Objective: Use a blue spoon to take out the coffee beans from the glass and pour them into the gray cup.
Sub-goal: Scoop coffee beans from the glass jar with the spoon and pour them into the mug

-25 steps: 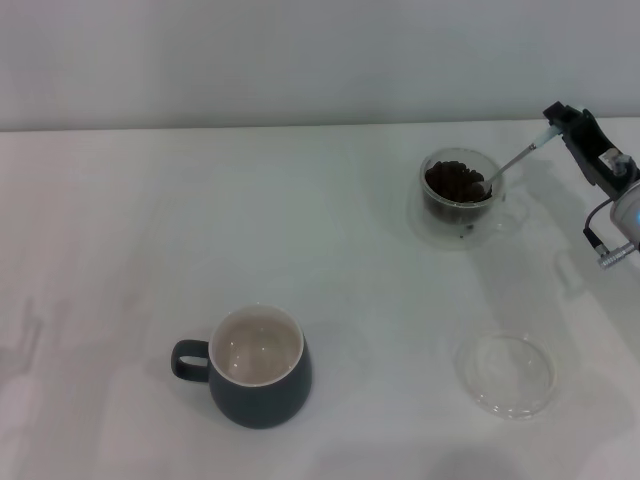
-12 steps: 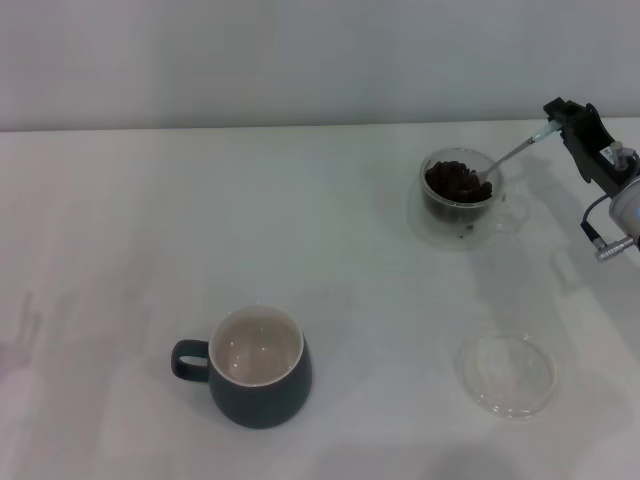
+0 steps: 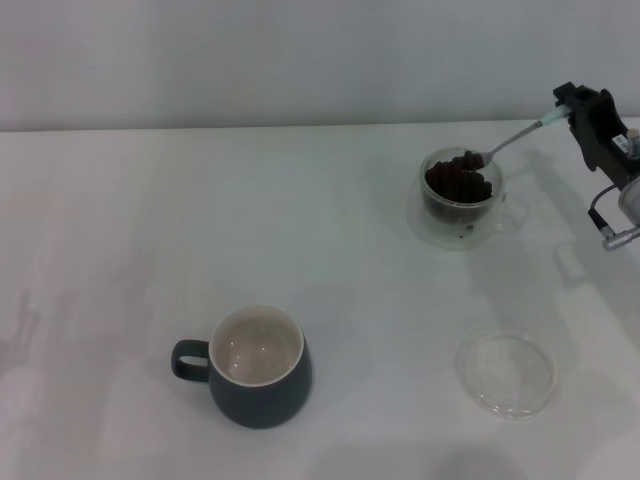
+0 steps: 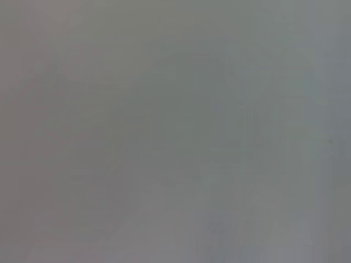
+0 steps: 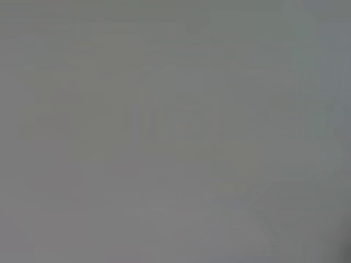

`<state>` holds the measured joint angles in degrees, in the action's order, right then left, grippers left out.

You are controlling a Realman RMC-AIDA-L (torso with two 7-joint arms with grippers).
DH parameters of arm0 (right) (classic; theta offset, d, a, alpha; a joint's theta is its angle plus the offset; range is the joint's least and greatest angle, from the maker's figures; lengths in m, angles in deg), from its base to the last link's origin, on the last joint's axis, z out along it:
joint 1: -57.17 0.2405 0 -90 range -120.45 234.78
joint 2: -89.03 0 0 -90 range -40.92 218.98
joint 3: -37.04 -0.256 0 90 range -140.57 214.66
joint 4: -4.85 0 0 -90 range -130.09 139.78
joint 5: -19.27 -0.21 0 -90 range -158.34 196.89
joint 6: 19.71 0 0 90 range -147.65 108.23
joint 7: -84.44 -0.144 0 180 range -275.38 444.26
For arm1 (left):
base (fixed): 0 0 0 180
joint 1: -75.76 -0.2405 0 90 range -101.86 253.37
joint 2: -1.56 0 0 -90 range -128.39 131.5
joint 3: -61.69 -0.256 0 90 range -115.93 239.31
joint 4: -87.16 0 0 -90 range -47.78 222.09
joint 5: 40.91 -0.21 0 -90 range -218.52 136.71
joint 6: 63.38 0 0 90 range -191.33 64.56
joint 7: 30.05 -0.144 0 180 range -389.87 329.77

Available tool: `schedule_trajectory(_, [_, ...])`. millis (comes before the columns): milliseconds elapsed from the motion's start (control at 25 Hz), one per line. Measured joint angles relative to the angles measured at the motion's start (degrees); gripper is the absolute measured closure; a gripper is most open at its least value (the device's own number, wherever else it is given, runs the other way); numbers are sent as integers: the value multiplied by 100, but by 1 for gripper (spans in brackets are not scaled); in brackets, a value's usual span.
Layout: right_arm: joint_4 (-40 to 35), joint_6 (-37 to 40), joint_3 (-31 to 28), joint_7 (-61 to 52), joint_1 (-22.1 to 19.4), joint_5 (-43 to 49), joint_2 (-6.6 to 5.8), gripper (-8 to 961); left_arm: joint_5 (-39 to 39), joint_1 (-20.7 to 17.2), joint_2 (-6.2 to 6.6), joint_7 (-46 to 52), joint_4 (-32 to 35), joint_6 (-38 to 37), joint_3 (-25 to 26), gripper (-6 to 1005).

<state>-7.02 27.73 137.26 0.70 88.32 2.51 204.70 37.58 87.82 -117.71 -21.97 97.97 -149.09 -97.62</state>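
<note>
Far right, the right claw (image 3: 566,108) is clenched on the spoon's (image 3: 508,142) handle; its bowl, loaded with beans (image 3: 459,177), sits at the glass (image 3: 461,197) rim. Cup (image 3: 258,368) stands well apart on the surface (image 3: 200,220).

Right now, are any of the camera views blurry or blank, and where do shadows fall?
Head view: in focus, evenly lit; the gray cup, the glass of coffee beans, and the blue spoon in the right gripper all read clearly, with soft shadows on the table. Left wrist view: featureless gray. Right wrist view: the same, nothing recognisable.
</note>
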Motion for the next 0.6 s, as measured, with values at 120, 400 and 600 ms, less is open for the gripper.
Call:
schedule_trajectory(120, [0, 246, 35, -150, -38, 27, -15, 802, 0, 35, 0, 0, 0, 0, 5, 225])
schedule_trajectory(400, [-6, 957, 535, -602, -197, 50, -37, 802, -1, 127, 0, -6, 0, 42, 5, 226])
schedule_trajectory(600, [2, 1200, 967, -929, -298, 50, -43, 802, -1, 191, 0, -33, 0, 111, 11, 226])
